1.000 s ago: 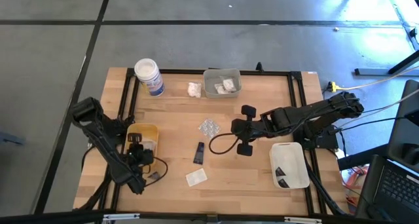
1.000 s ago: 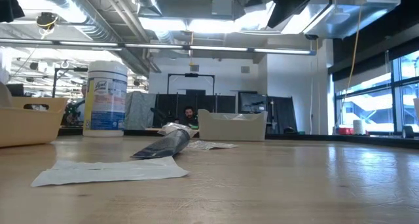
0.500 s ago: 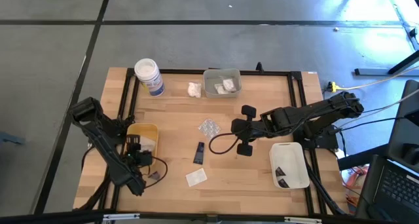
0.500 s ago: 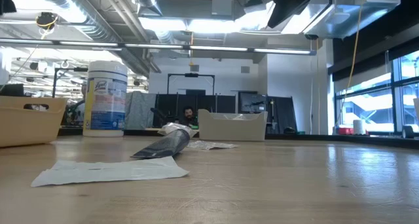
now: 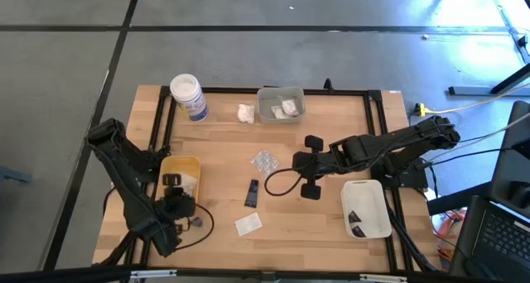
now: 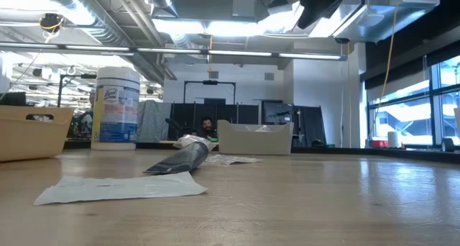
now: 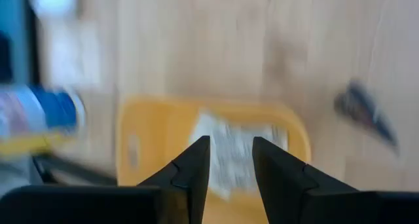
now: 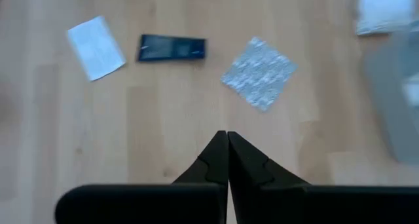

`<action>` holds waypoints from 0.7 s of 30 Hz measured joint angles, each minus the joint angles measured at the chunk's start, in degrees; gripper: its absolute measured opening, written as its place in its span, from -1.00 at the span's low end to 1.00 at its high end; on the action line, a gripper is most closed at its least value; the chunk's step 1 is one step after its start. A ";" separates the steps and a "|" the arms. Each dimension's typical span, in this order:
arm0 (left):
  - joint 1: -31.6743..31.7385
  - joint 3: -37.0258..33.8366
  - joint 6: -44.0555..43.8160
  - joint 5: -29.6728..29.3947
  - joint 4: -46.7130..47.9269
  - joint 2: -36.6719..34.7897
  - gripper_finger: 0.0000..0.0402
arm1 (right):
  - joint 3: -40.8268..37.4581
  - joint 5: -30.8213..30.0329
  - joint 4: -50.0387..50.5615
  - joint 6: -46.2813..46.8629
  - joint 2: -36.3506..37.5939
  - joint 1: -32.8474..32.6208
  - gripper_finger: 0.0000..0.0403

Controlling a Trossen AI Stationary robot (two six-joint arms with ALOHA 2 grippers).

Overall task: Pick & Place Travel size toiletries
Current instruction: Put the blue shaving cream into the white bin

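Note:
On the wood in the high view lie a flat white sachet (image 5: 248, 224), a dark tube (image 5: 252, 193), a crinkly blister pack (image 5: 265, 160) and a lumpy white packet (image 5: 245, 112). The right wrist view shows the sachet (image 8: 96, 47), the tube (image 8: 171, 48) and the blister pack (image 8: 259, 72). My left gripper (image 5: 172, 184) is open and empty at the near end of the yellow tray (image 5: 192, 161). In the left wrist view a white packet (image 7: 229, 152) lies in the yellow tray (image 7: 141, 139) beyond my left gripper (image 7: 229, 149). My right gripper (image 5: 296, 162) is shut and empty, right of the blister pack.
A big white jar with a blue label (image 5: 188, 97) stands at the far left. A grey tray (image 5: 281, 103) with packets sits at the far edge. A white tray (image 5: 366, 208) with small dark wedges lies near right. A black frame runs round the tabletop.
My left gripper has drawn back toward the table's near edge, away from the middle of the yellow tray, and its arm has swung with it. The toiletries lie where they lay.

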State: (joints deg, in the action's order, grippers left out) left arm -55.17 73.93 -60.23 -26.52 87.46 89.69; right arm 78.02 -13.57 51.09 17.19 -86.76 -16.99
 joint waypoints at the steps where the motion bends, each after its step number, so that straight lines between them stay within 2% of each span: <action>1: 0.04 0.46 0.61 -2.47 -0.34 0.00 -0.44 | 0.00 1.20 0.08 0.19 0.00 -0.17 -0.98; 7: 2.62 0.94 5.45 -15.08 -6.56 -0.02 -0.47 | 0.00 2.51 0.41 1.53 0.00 -2.52 -0.96; 16: 10.68 0.94 23.32 -15.82 -22.66 -0.02 -0.60 | 0.00 1.15 0.39 4.80 0.00 -6.92 -0.97; 21: 14.09 0.94 29.41 -15.78 -29.50 -0.59 -0.66 | 0.00 -0.97 0.42 6.10 0.00 -10.35 -0.98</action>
State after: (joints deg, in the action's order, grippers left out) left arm -41.08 74.87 -30.82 -42.31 57.96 89.10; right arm 78.02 -14.54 51.51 23.29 -86.76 -27.34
